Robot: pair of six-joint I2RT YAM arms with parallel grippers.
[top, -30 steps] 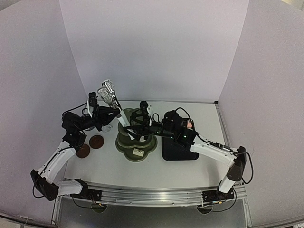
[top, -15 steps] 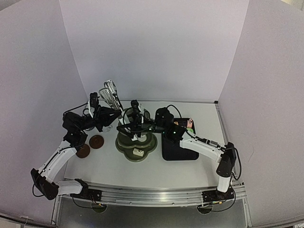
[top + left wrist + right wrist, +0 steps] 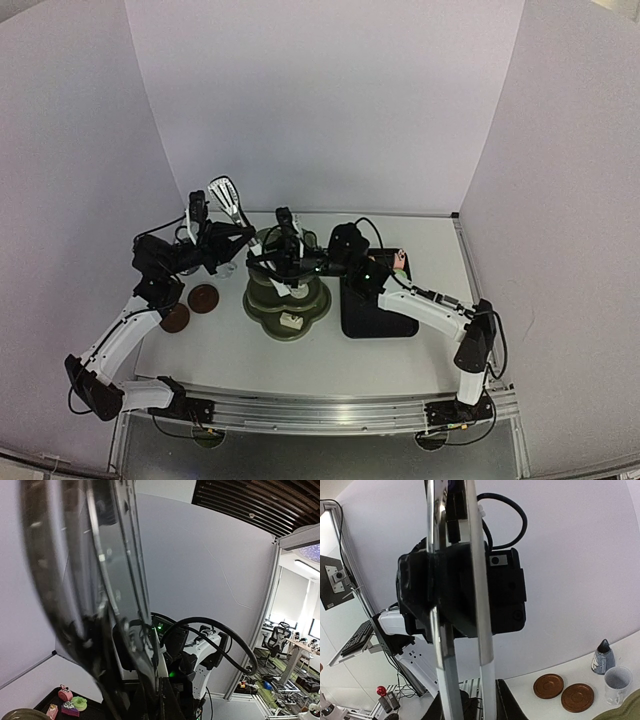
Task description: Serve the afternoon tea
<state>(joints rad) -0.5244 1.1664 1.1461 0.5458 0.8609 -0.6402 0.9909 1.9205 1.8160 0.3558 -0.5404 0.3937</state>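
The left hand (image 3: pixel 228 237) is clenching the metal tongs (image 3: pixel 226 192) and holding them up over the back-left part of the desk (image 3: pixel 220 350), w/ the toothed ends pointing up and away.

The right hand (image 3: pixel 286 256) is reaching across the top of the green stand (image 3: pixel 260 312) from the right side. Its fingers are sitting on both sides of the tongs' two metal strips, at their lower end. In the right wrist view the strips are running straight up btw. those fingers. I cannot tell if the fingers are pressing on the metal or only standing next to it.

The stand is sitting in the middle of the desk, just left of the black tray (image 3: pixel 378 318). One small pale cake (image 3: pixel 291 321) is lying on the lowest tier, at the near side. The upper tiers are mostly hidden by the right arm. A few cakes (image 3: pixel 70 702), pink and green, are lying at the far end of the tray.

Two brown coasters (image 3: pixel 548 686) are lying close side by side on the desk, left of the stand. A small bluish cup (image 3: pixel 616 682) is standing upright just beside them, btw. the coasters and the stand's rim. Another small bluish-grey thing (image 3: pixel 603 662) w/ a dark top is standing behind the cup; what it is I cannot tell.
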